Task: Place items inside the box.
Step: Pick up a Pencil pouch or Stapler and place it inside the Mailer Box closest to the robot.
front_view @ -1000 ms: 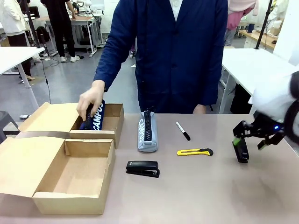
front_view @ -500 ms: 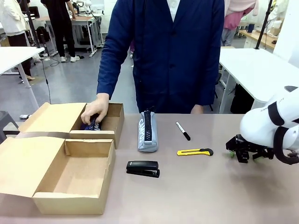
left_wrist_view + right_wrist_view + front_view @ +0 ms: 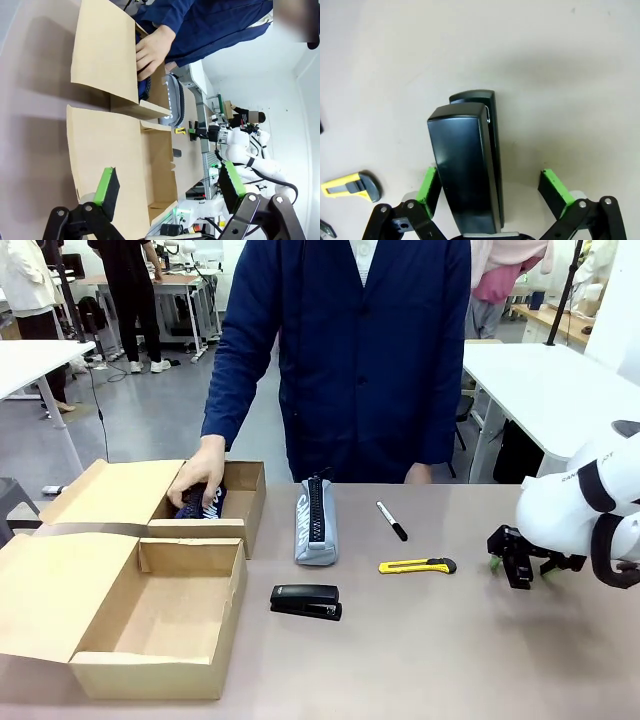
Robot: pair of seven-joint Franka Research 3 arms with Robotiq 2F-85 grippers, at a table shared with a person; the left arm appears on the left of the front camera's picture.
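A second earlier my right gripper (image 3: 520,568) was above a black stapler (image 3: 470,170) near the table's right edge. It had since sunk low, and in the right wrist view its jaws stood apart with that stapler resting between them, one green pad just beside it and the other well clear, so I judged it not yet gripped. The person's hand (image 3: 200,480) had meanwhile pushed the navy pouch (image 3: 200,502) from upright down into the smaller far box (image 3: 245,505). The larger near box (image 3: 150,675), where I took the items to belong, lay open with nothing in it. The grey pencil case (image 3: 315,525), black marker (image 3: 392,521), yellow utility knife (image 3: 418,566) and a second stapler (image 3: 305,601) sat on the table between that box and my right arm. My left gripper (image 3: 169,182) hung wide open over the boxes, holding nothing. I reckoned most of the task remained, and the stapler between my right jaws still had to be grasped.
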